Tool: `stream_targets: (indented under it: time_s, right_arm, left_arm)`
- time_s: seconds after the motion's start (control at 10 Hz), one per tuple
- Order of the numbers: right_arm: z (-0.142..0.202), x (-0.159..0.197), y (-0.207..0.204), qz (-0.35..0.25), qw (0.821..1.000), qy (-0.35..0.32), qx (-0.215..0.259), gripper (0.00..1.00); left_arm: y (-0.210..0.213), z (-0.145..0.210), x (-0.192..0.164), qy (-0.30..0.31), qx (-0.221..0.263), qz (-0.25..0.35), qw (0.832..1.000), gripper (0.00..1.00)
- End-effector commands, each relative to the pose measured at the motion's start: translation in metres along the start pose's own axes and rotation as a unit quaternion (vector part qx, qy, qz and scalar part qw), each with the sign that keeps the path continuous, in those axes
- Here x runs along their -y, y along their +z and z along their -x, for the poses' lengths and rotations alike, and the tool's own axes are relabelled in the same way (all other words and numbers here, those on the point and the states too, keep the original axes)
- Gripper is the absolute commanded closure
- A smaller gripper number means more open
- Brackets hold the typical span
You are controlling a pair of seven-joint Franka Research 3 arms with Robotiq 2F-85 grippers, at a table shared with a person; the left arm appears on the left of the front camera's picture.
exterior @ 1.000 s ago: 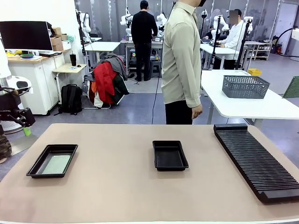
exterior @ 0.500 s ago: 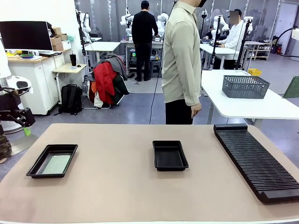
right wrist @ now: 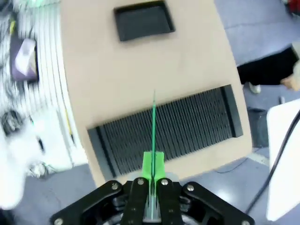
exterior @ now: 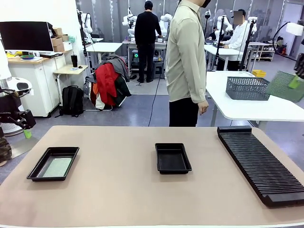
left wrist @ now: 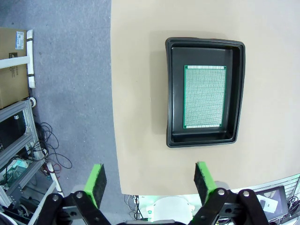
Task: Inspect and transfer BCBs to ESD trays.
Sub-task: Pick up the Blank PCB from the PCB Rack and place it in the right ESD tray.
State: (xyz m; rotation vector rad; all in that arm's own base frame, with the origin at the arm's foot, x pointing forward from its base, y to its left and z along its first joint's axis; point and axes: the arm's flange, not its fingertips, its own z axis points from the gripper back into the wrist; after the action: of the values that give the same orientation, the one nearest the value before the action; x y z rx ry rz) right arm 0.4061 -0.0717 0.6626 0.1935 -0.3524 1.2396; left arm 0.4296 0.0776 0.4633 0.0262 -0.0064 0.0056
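BCB no. 1 (right wrist: 153, 117): pinched at its upper edge by the right gripper (right wrist: 153, 165), green pads pressed together on it. In the right wrist view it shows edge-on as a thin green line, upright above the black slotted rack (right wrist: 178, 129). The front view shows its face, a perforated green rectangle held high beyond the table's right side and tilted. Judgement: lifted clear of the rack's ribs and turned out for inspection.

BCB no. 2 (left wrist: 204, 96): lies flat on the floor of the left ESD tray (left wrist: 205, 43). It is pale green with a fine dot grid and a darker green border. The tray is glossy black plastic with a flared rim and rounded corners. Judged already transferred.

Centre ESD tray (exterior: 173, 159): bare black floor, probably the next destination.

Left gripper (left wrist: 150, 180): fingers spread wide, holding nothing, hanging off the table's edge and looking down on the left ESD tray.

Table (exterior: 118, 190): smooth beige top. A person (exterior: 185, 61) stands at the far side, arm hanging.
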Motion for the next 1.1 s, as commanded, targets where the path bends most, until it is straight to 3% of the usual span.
stream_targets:
  time_s: [0.0, 0.2, 0.5, 1.0]
  right_arm:
    - [-0.022, -0.007, -0.022, 0.011, 0.988, -0.141, 0.064, 0.98]
    - [-0.045, -0.013, -0.059, -0.033, 0.959, -0.265, 0.096, 0.98]
    - [-0.082, -0.021, -0.130, -0.092, 0.904, -0.396, 0.133, 0.98]
    - [-0.127, -0.042, -0.272, -0.169, 0.816, -0.527, 0.166, 0.98]
  left_arm:
    - [-0.002, 0.001, -0.001, -0.003, 0.001, 0.000, 1.000, 0.00]
    - [-0.002, 0.001, -0.001, -0.003, 0.001, 0.000, 1.000, 0.00]
    - [-0.002, 0.001, -0.001, -0.003, 0.001, 0.000, 1.000, 0.00]
    - [-0.002, 0.001, -0.001, -0.003, 0.001, 0.000, 1.000, 0.00]
